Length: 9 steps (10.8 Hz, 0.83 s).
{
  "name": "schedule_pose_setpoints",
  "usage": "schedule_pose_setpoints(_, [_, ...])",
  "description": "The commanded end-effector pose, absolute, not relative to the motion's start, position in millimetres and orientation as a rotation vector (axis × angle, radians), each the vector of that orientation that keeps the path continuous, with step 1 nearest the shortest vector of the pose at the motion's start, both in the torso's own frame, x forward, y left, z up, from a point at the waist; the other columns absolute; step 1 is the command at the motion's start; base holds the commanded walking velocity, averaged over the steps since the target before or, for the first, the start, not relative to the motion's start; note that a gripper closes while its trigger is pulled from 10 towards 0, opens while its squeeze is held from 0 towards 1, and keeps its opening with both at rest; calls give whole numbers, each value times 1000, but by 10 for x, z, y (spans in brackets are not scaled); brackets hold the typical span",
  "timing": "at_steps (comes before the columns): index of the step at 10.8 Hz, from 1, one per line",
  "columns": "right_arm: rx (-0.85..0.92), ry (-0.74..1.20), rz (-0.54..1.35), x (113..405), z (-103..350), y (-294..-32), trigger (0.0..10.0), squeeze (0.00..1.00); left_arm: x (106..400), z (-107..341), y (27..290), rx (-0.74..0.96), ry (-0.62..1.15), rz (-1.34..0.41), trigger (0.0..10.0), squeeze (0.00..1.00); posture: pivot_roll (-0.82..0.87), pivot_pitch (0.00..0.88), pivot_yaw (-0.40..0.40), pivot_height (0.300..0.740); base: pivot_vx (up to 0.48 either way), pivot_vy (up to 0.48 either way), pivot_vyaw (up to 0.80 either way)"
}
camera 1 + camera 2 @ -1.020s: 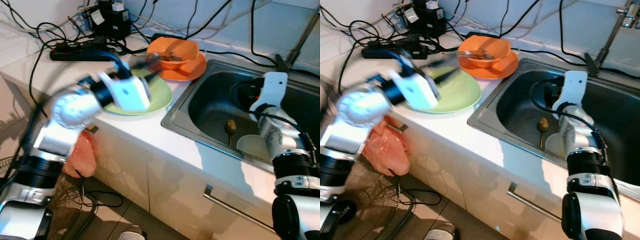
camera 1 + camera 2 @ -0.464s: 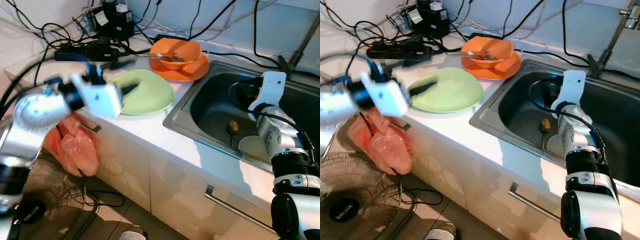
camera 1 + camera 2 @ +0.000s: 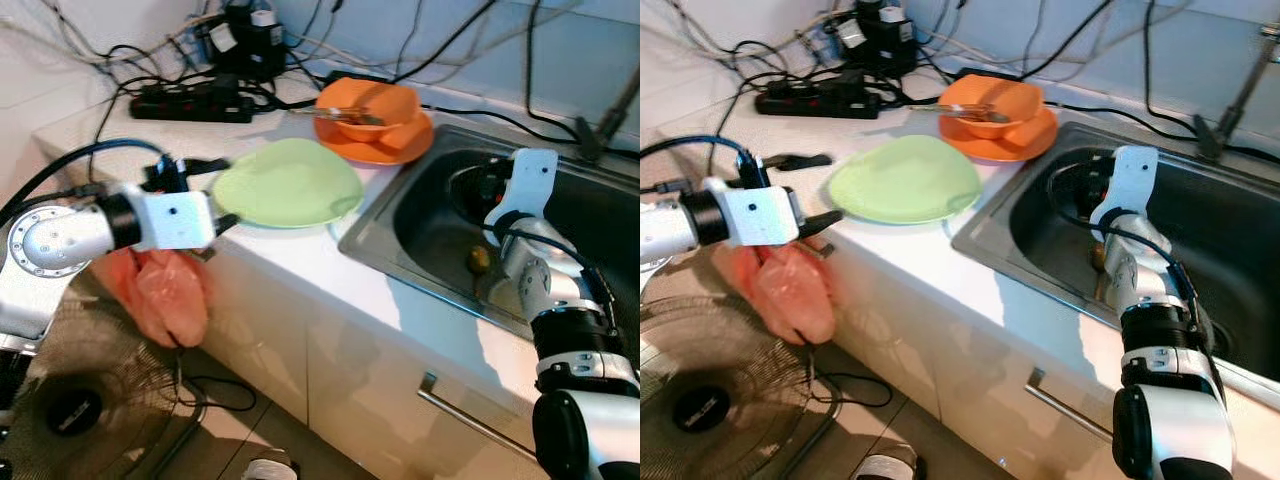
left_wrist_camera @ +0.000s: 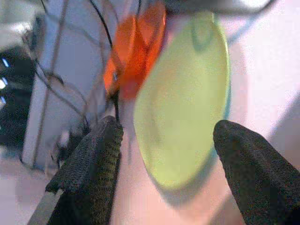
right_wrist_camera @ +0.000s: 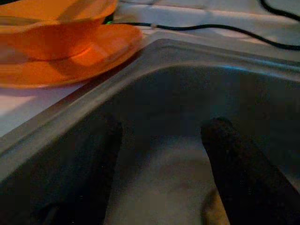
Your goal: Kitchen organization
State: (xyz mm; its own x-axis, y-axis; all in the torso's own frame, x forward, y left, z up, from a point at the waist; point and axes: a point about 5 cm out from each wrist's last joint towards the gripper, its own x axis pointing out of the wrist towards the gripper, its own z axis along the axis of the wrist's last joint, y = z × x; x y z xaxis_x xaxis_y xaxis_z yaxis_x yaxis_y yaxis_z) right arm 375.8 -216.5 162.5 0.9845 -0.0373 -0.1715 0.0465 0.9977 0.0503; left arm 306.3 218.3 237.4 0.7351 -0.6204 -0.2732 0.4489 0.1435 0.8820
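- The green plate (image 3: 288,183) lies flat on the white counter (image 3: 300,265), a little above centre in the left eye view, with nothing on it.
- Just beyond it, toward the upper middle of the frame, an orange bowl (image 3: 364,103) sits on an orange plate (image 3: 380,148); something thin lies across the bowl, too blurred to name.
- The left gripper (image 3: 208,192) hovers at the counter's front edge, left of centre, its two black fingers spread wide and holding nothing. In the left wrist view the fingers (image 4: 91,161) frame the green plate without touching it.
- The right gripper (image 5: 161,154) is held nearly level over the steel sink (image 3: 400,210) on the right side of the frame, its fingers parted and empty.
- A small brownish object (image 3: 479,260) lies on the sink floor near the right arm; what it is cannot be made out.
- A black power strip (image 3: 185,100) and tangled cables fill the upper left of the counter, and an orange plastic bag (image 3: 165,300) hangs below the counter edge at the left.
- Judging by this, the organizing is at an early stage: dishes are on the counter, nothing is gripped, and the green plate looks like the next thing to be handled.
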Motion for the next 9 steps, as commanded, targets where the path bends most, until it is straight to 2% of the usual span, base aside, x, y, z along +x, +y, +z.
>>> schedule_pose_setpoints(1, [55, 165, -30, 3751, 1644, -2152, 10000, 0, 3084, 2360, 2249, 1204, -136, -755, 10000, 1000, 441, 0, 26, 740, 0, 0, 0])
schedule_pose_setpoints(3, [50, 168, -30, 3733, 1641, -2173, 10000, 0, 3171, 2324, 2393, 1191, -91, -688, 10000, 1000, 435, 0, 27, 740, 0, 0, 0])
schedule_pose_setpoints(5, [50, 172, -21, 3721, 1628, -2152, 10000, 0, 3321, 2246, 2427, 1181, -74, -651, 10000, 1000, 426, 0, 28, 740, 0, 0, 0])
schedule_pose_setpoints(9, [49, 173, -16, 3707, 1644, -2149, 10000, 0, 3552, 2182, 2156, 1135, -135, -668, 10000, 1000, 404, 0, 23, 740, 0, 0, 0])
